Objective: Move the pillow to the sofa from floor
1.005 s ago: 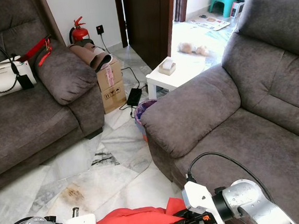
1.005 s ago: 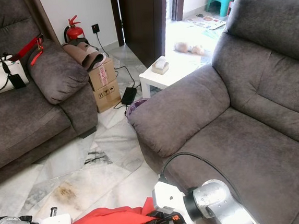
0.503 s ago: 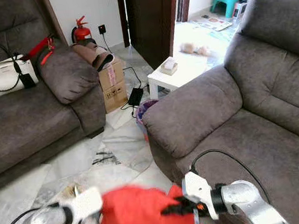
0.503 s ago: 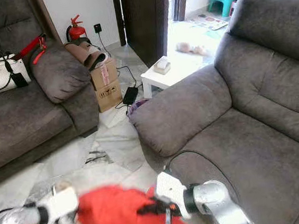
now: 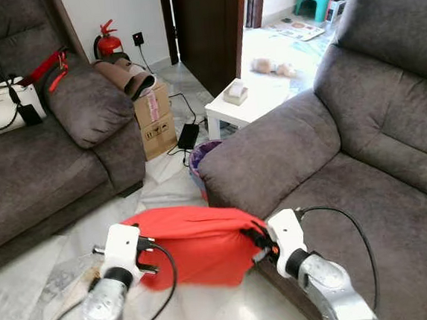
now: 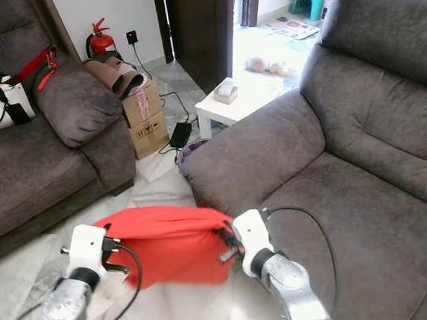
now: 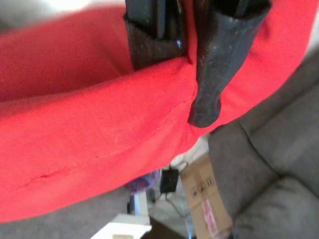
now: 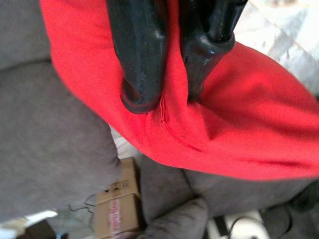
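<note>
1. Pillow point(image 5: 194, 240) — red, held up off the marble floor point(image 5: 65, 259) between both arms, just beside the armrest of the grey sofa point(image 5: 364, 169) at 3 o'clock.
2. Left gripper point(image 7: 187, 62) pinches a fold of its red fabric, fingers nearly closed.
3. Right gripper point(image 8: 167, 74) clamps the opposite edge likewise.
4. Second sofa point(image 5: 41, 160) at 10 o'clock — white handbag point(image 5: 0, 111) on it.

Both head cameras look down over the sofa point(image 5: 364, 177) and floor point(image 5: 212, 310); wrist cameras sit close against the pillow point(image 7: 99, 129).
</note>
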`<state>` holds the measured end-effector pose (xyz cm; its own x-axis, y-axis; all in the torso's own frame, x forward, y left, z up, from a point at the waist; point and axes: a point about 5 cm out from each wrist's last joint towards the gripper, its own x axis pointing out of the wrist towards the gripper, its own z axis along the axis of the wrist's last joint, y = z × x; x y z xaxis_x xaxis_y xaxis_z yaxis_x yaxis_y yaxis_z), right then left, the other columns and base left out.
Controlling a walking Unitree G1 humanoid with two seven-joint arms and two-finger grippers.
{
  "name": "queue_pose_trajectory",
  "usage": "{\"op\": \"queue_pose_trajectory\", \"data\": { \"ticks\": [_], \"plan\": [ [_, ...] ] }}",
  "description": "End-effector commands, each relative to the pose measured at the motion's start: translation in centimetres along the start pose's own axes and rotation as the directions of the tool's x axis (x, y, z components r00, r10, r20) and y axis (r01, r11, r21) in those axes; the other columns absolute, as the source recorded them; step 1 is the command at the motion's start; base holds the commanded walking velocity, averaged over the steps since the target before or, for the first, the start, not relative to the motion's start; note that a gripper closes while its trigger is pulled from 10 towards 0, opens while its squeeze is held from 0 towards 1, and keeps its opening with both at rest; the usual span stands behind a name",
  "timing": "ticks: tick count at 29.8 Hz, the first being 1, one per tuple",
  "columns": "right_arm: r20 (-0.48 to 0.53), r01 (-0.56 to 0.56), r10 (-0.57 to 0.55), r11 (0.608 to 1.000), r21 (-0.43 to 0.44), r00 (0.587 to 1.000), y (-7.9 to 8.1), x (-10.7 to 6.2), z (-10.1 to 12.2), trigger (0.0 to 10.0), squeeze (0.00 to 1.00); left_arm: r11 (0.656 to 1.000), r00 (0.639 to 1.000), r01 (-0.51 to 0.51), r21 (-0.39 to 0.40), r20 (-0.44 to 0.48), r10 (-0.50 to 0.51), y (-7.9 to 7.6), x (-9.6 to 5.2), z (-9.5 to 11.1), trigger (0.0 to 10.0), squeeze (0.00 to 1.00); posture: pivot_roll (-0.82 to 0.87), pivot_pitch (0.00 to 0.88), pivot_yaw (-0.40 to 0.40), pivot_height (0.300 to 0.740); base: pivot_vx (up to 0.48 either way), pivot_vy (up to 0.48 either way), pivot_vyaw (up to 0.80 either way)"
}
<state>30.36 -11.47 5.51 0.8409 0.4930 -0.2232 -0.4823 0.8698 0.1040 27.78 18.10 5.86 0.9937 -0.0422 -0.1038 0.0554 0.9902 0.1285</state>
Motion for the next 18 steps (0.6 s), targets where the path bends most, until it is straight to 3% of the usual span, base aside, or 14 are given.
{"op": "queue_pose_trajectory", "data": {
  "ticks": [1,4,8,18],
  "plan": [
    [0.019,0.053,-0.053,0.998,0.031,0.998,-0.7,-0.2,0.1,10.0,0.0,0.998,0.994,-0.061,-0.028,0.09,0.064,0.9,0.0,2.0,10.0,0.0,0.08,0.115,0.017,0.74,0.0,0.0,0.0],
    [0.055,0.101,-0.105,0.992,0.07,0.993,-0.7,0.2,0.6,10.0,0.0,0.996,0.993,-0.085,-0.02,0.082,0.086,1.2,-0.2,2.1,10.0,0.0,0.08,0.11,0.014,0.74,0.0,0.0,0.0],
    [0.083,0.195,-0.213,0.963,0.187,0.973,-1.2,0.6,1.1,10.0,0.0,0.994,0.99,-0.106,-0.024,0.092,0.107,1.8,-0.4,2.2,10.0,0.0,0.07,0.104,0.027,0.74,0.0,0.0,-0.8],
    [0.077,0.228,-0.248,0.953,0.2,0.966,-1.0,0.8,0.7,10.0,0.0,0.994,0.991,-0.11,-0.013,0.081,0.111,1.9,-0.3,2.2,10.0,0.0,0.07,0.087,0.025,0.74,0.0,0.0,-0.8]
  ]
}}
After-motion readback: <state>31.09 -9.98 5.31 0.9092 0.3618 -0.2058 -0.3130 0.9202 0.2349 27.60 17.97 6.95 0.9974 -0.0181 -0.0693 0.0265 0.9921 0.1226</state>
